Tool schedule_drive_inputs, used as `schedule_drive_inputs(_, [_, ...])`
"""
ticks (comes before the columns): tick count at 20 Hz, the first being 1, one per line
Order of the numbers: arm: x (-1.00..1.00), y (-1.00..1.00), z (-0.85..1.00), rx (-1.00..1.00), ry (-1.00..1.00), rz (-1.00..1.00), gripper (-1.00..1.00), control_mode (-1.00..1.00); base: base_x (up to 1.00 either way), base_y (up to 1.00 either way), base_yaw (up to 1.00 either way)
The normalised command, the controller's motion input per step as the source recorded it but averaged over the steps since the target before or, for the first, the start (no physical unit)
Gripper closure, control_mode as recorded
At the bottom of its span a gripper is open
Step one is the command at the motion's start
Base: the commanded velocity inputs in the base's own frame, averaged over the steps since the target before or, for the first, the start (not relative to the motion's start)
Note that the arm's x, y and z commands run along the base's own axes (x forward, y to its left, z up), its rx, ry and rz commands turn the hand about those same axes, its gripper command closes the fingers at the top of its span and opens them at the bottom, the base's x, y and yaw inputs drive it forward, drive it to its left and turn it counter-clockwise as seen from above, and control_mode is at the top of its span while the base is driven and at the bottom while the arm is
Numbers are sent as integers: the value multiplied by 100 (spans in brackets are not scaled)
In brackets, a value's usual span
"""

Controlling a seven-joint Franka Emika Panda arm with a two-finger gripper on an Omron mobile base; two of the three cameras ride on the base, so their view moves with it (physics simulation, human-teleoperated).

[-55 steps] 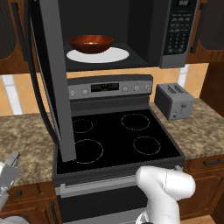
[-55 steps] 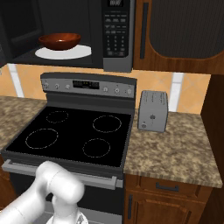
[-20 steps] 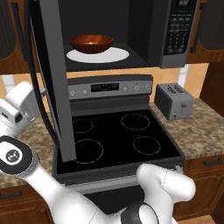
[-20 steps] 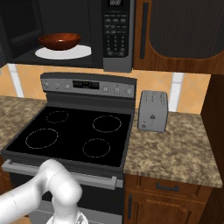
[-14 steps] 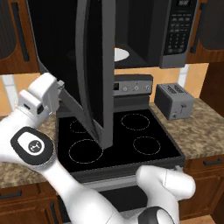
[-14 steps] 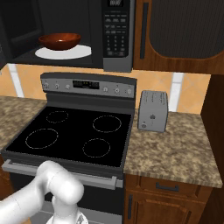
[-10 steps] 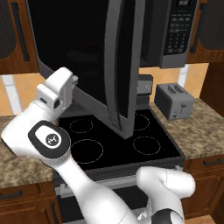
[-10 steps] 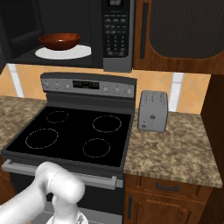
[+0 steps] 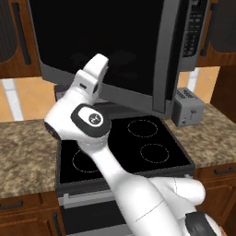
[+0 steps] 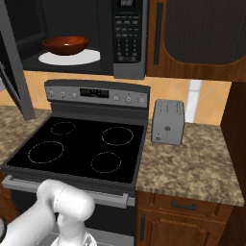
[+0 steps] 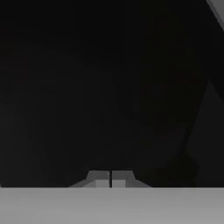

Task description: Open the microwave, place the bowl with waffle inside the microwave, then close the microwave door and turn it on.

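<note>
two finger tips of the gripper (image 11: 111,179) sit pressed together in the hand view, clenched on nothing, pointed at a dark glass surface just ahead. in the left base view the white arm reaches up from the lower right and its hand lies against the dark glass of the microwave door (image 9: 101,44), which spans most of that view, its grey steel border running along the lower edge and right side. the microwave (image 10: 122,36) hangs above the stove (image 10: 81,146). in the right base view the cavity is still partly open to sight: the bowl (image 10: 65,45) sits on the white turntable (image 10: 91,57) inside, and the door's edge shows at the far left. whether the waffle is in the bowl cannot be told. a grey toaster (image 10: 167,121) stands on the counter (image 10: 192,166) just right of the stove.
</note>
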Motion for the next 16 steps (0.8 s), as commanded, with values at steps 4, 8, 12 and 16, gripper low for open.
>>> schedule_drive_inputs(4, [86, -3, 42, 17, 19, 21, 100, -100, 0, 0, 0])
schedule_drive_inputs(8, [81, -8, 29, 16, 19, 27, 100, -100, 0, 0, 0])
schedule_drive_inputs(12, [56, -38, 23, 15, 21, 26, 100, -100, 0, 0, 0])
schedule_drive_inputs(16, [64, -33, -6, 3, 15, 21, 100, -100, 0, 0, 0])
